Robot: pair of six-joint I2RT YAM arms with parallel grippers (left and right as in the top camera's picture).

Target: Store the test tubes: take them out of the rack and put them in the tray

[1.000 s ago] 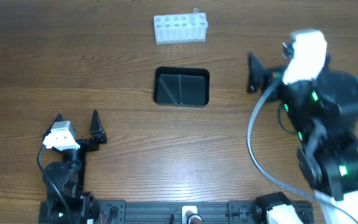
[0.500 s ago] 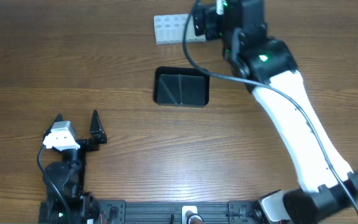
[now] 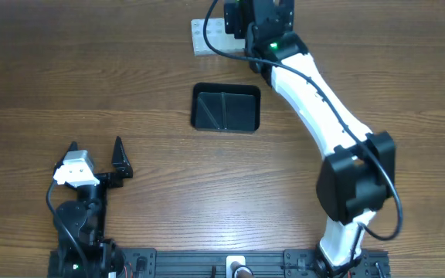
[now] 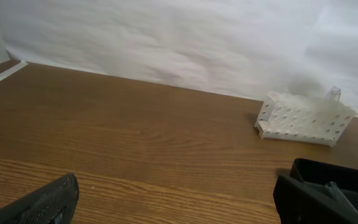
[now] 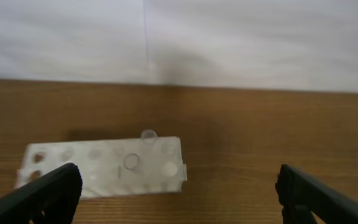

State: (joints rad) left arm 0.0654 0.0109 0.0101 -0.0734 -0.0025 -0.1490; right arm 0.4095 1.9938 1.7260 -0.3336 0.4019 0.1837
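White rack (image 5: 101, 167) lies just ahead of the right claw (image 5: 178, 180), which gapes wide; one tube (image 5: 148, 134) stands in it.

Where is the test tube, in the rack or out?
In: the test tube stands upright in the rack, its rim poking above the top.

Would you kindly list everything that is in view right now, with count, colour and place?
Table: one, brown wood, under everything.
Backdrop: one, white, behind the table's far edge.
Rack: one, white, near the table's far edge, beyond the tray.
Test tube: one seen for sure, clear, upright in a corner hole of the rack.
Tray: one, black, two compartments, mid-table, apart from the rack.
Left gripper: one, black, open, near its own base.
Right gripper: one, black, open, above the rack.
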